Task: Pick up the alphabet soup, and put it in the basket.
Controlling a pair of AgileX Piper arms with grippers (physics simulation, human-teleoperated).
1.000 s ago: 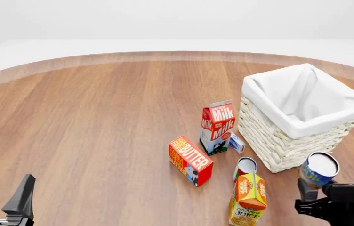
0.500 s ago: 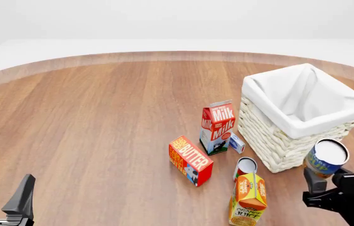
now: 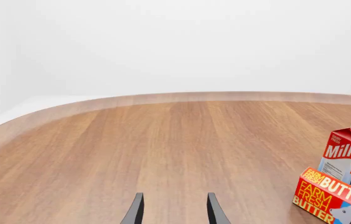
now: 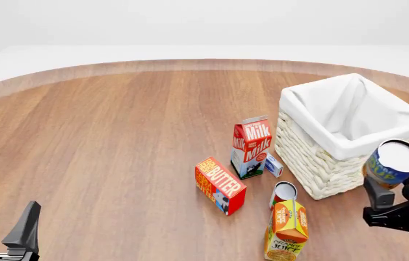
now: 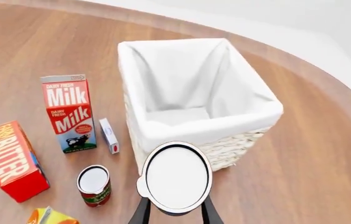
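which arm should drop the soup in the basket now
Right. Its end effector already holds the alphabet soup lifted beside the basket, near its front corner. The left end effector is open and empty at the table's far left, away from both.

Round wooden table (image 4: 117, 136) — plain white backdrop

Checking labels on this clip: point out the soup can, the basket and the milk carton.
soup can (image 4: 397, 155), front view, its flat top.
basket (image 4: 313, 157), front view, its woven front wall.
milk carton (image 4: 251, 145), front view, its red printed face.
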